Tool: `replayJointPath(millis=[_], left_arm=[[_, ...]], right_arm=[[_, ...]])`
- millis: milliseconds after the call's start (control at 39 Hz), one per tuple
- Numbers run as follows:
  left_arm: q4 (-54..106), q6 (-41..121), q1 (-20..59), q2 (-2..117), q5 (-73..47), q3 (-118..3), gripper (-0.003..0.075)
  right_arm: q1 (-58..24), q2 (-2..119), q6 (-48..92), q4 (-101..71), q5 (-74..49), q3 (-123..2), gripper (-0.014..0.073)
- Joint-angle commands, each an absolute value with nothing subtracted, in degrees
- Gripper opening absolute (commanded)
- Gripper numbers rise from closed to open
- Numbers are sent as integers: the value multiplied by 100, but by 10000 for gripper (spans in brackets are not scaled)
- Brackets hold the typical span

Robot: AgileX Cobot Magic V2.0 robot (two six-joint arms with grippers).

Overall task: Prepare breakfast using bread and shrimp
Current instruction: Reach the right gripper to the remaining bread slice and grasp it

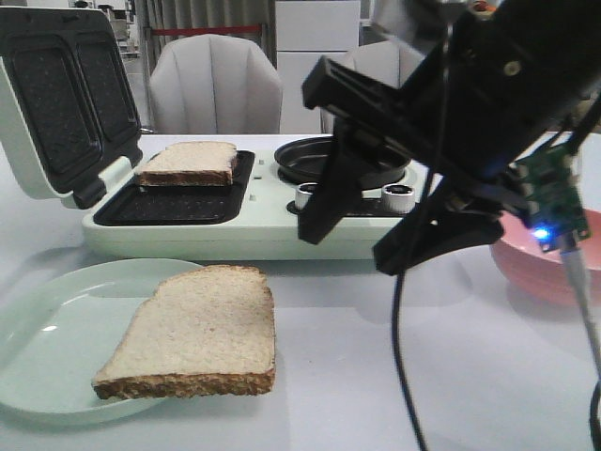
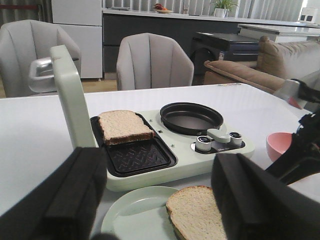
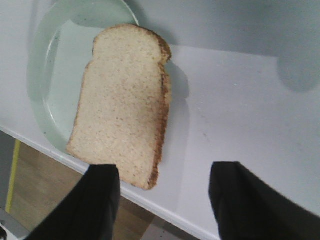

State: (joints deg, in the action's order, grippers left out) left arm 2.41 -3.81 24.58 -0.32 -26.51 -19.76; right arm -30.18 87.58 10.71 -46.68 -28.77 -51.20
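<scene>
We see one slice of bread (image 1: 188, 162) already lying on the rear half of the sandwich maker's (image 1: 235, 230) open grill tray, toward the far left of the desk, and a second slice (image 1: 194, 331) half on the pale green plate (image 1: 56, 319) near the front left edge, its right side overhanging the plate onto the desk. Our right gripper (image 3: 162, 197) hangs above and just to the right of that second slice with its jaws spread and nothing between them; our left gripper (image 2: 155, 200) is likewise spread and empty, held well above the desk. No shrimp is visible (perhaps in the pink bowl (image 1: 545, 258) at the right edge, though we cannot tell). To lift the slice cleanly, we judge we should come in over the overhanging crust edge, straddle it squarely, and close gently so the soft crumb does not tear or fold.
</scene>
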Motion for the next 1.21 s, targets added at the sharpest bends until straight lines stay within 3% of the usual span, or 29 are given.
replayJointPath(millis=[0,282,615,1000,1179], left_arm=[[281,-437,2456,-33,-2188,-2122,511],[281,-437,2456,-33,-2188,-2122,511],[281,-437,2456,-33,-2188,-2122,511],[281,-437,2456,-33,-2188,-2122,511],[281,-437,2456,-33,-2188,-2122,511]], right_arm=[[-3024,8973,1973,-5645,-2708,-5438,498],[-2958,9983,3446,-7155,-2735,-5685,498],[-2958,10716,3946,-7719,-2862,-6100,494],[-2914,10832,3946,-7927,-3098,-6397,154],[-2907,10430,4035,-7933,-3099,-6402,135]])
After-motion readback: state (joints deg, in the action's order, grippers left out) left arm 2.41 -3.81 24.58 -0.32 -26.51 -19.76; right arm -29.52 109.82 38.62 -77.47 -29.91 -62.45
